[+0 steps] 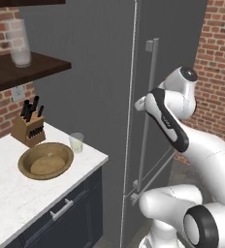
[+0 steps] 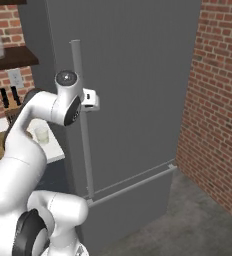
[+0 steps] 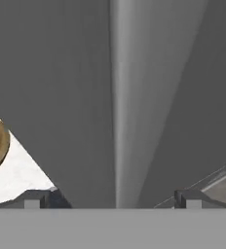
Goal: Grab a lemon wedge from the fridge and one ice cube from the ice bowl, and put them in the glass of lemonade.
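The fridge [image 1: 100, 72] at frame centre has a matt, dark grey face that looks like brushed metal, and its bar handle [image 1: 148, 116] is smooth, paler grey metal with a soft sheen. At lower left the ice bowl [image 1: 45, 160] is brown wood with a dull finish, on a bench [image 1: 17, 193] of speckled white stone. Beside it the glass of lemonade [image 1: 76, 143] is clear and glossy. The knife block [image 1: 28, 129] is pale wood; the walls [image 1: 216, 72] are rough red brick.
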Controlling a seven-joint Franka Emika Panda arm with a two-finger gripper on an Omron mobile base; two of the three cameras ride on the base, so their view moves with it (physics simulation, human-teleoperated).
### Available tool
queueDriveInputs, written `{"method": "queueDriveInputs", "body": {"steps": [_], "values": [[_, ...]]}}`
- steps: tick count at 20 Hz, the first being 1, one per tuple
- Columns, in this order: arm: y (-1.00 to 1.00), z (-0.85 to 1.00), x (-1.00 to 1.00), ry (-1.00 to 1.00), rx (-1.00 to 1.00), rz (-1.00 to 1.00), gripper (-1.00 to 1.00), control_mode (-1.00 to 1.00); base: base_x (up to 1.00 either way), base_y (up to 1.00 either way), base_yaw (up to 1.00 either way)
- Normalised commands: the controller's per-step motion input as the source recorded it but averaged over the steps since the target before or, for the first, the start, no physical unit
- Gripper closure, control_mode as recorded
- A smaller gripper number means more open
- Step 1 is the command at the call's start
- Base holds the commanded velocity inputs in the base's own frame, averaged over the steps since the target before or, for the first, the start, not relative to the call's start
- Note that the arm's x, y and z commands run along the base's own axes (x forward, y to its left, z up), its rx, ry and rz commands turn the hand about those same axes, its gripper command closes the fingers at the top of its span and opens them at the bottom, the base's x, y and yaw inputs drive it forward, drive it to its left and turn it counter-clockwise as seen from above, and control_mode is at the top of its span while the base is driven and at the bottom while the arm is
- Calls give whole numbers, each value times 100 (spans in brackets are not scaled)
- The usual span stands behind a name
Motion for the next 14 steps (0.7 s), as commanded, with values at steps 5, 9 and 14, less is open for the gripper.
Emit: {"method": "queueDriveInputs", "body": {"steps": [5,9,14], "values": [[-4,-17,34,0,0,6,-100,-100,0,0,0],[0,-1,12,0,0,7,-100,-100,0,0,0],[0,-14,25,-5,0,8,-100,-100,0,0,0]]}}
